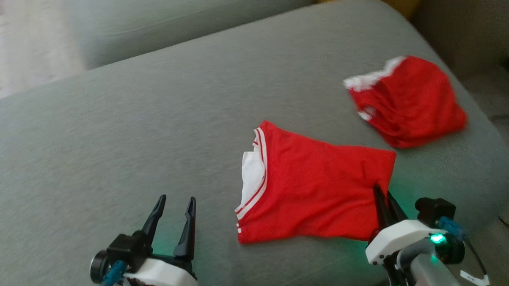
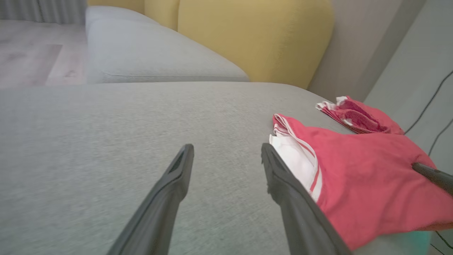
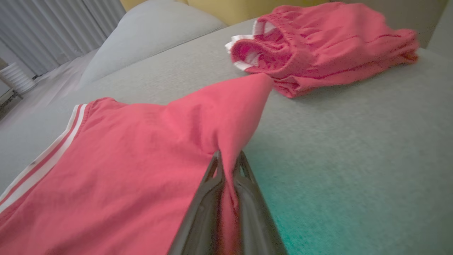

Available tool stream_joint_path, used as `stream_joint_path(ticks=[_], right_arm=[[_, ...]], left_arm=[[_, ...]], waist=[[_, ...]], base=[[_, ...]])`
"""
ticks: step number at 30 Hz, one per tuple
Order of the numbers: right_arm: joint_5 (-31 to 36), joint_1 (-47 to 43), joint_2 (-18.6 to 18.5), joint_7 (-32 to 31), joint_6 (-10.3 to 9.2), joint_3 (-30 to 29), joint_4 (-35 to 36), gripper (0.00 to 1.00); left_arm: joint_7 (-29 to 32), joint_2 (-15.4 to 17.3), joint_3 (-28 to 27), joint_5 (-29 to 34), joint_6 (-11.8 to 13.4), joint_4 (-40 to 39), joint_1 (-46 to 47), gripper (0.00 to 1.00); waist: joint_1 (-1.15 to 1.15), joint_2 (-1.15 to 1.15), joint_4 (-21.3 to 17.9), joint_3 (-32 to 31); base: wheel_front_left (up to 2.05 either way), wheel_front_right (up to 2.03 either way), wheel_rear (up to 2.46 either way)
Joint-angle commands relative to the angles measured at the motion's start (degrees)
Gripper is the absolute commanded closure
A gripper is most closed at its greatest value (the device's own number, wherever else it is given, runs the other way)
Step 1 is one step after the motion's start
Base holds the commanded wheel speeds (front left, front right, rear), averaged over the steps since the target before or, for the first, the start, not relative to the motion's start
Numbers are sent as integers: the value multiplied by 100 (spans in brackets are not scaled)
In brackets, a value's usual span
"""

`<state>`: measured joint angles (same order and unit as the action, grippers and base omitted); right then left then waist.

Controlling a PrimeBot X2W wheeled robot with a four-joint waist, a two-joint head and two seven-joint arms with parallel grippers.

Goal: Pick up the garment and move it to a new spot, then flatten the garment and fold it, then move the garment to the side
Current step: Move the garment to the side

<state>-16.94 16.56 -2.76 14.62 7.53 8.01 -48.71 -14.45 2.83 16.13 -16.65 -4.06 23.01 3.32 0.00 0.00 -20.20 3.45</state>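
Your right hand (image 1: 383,197) is closed on the right-hand edge of the red garment (image 1: 316,191). The right wrist view shows a thin pinch of cloth drawn up between the two fingers (image 3: 226,157). The garment, which has white-striped trim, lies in the middle of the grey sofa cushion (image 1: 153,126), with its right end raised by your right hand. Your left hand (image 1: 177,201) is open and empty, low over the cushion just left of the trimmed edge and not touching it.

The main risk I see is the grip. So little fabric is held that it may slip out when you lift, or only the top layer may rise and the piece fall open. A one-handed lift would likely leave it hanging and bunched. A pair of red shorts (image 1: 408,102) lies near the far right corner, and a careless sweep that way could snag it.
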Motion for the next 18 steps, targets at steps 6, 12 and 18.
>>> stream_joint_path(ticks=[6,12,18], right_arm=[[232,411,-16,38,-4,-33,264,100],[702,1469,-354,38,-4,-121,81,100],[1296,2656,-1004,38,-4,-410,-567,100]], left_arm=[[-55,5,-120,4,-20,-106,245,0],[-55,5,-160,248,-86,41,288,0],[-55,5,-311,489,-178,122,373,0]], waist=[[0,0,-468,234],[0,0,-226,470],[0,0,115,724]], base=[[0,0,0],[0,0,0],[0,0,0]])
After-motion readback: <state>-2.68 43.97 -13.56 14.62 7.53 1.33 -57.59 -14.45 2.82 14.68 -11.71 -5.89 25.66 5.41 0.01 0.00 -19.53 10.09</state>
